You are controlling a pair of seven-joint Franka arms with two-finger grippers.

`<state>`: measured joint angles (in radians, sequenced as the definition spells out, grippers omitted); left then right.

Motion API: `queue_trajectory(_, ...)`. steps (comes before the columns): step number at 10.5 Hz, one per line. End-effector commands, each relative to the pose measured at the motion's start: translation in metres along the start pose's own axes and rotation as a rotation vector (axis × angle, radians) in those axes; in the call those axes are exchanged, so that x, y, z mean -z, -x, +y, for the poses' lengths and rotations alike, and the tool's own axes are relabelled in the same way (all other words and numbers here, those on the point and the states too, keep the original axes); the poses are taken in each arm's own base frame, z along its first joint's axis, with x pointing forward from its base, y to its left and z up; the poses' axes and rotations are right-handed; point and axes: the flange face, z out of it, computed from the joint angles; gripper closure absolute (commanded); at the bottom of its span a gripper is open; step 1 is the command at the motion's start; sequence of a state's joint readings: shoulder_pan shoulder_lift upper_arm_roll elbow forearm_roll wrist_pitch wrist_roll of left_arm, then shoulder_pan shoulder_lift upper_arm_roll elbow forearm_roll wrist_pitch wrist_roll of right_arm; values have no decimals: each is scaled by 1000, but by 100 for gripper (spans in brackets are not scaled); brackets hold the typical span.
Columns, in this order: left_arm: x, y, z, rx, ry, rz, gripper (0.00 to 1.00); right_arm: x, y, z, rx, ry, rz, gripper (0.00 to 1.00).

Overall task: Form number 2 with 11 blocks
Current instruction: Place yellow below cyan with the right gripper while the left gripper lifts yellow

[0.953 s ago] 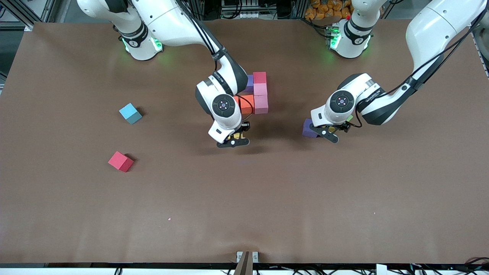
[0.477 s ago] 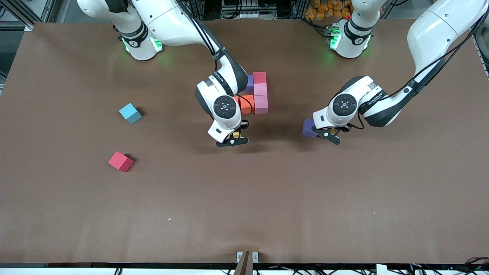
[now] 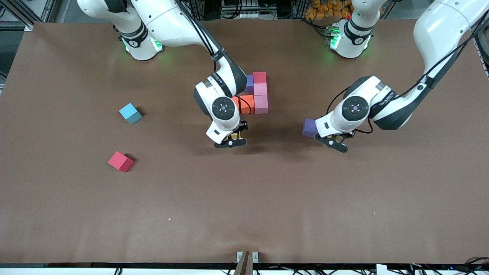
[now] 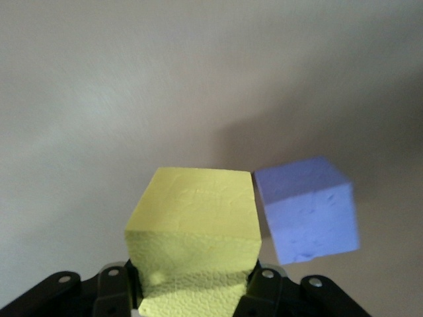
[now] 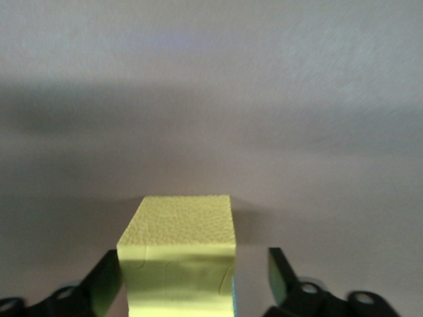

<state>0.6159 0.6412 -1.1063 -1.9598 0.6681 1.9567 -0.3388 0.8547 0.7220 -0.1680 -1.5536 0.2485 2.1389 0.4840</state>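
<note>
In the front view, the right gripper [image 3: 230, 142] was low over the middle of the table [image 3: 244, 214], just at the near side of the half-made 2 [image 3: 261, 99]. A second before, it was pinching. Now it had let go, so I think its block had just been put down to grow the 2. The left gripper [image 3: 336, 144] had slid a little toward the front edge, away from the loose purple block [image 3: 308, 128]. A blue block [image 3: 130, 113] and a red block [image 3: 120, 161] lay alone toward the right arm's end of the table, not used yet. The right arm hid part of the 2, so I could not count its blocks. Both yellow blocks were nearly hidden under the grippers here.

In the left wrist view, the left gripper was pinching the second yellow block [image 4: 195, 228] tight. Before, it was spread wide, so this was a fresh grab. The loose purple block [image 4: 307, 211] sat just beside it. The second yellow block was off the table now.

In the right wrist view, the yellow block [image 5: 182, 254] sat between spread fingers [image 5: 281, 271], with a gap on one side. Only a blue sliver of the 2 showed there, so I could not see if the block touched it.
</note>
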Motion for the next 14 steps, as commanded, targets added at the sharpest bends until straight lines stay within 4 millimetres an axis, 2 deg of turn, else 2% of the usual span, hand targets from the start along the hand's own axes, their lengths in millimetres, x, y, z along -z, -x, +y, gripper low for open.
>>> queue_trajectory(1,39,-22,17,6,5,35,81,43,-13,9,-30,0,43,0)
queue_trajectory(2,48,-33,15,17,25,58,82,58,-21,19,-49,6,46,0)
queue_trajectory(3,53,-44,20,33,40,70,83,75,-31,32,-65,14,56,0)
queue_trajectory(5,64,-66,51,128,89,67,83,82,-55,83,-54,51,62,0)
queue_trajectory(7,52,-75,104,273,99,26,84,78,-75,147,28,82,22,0)
queue_trajectory(9,30,-77,158,467,48,7,85,80,-83,198,166,124,-2,0)
queue_trajectory(10,20,-78,168,565,41,12,85,83,-83,233,266,133,-19,0)
queue_trajectory(11,15,-79,177,589,41,23,84,89,-82,272,359,131,-32,0)
queue_trajectory(12,7,-76,187,538,25,19,82,87,-78,304,431,113,-45,0)
queue_trajectory(13,1,-68,211,396,-13,29,82,84,-70,328,482,96,-40,0)
queue_trajectory(14,-5,-63,226,220,-72,56,82,78,-63,350,549,87,-21,0)
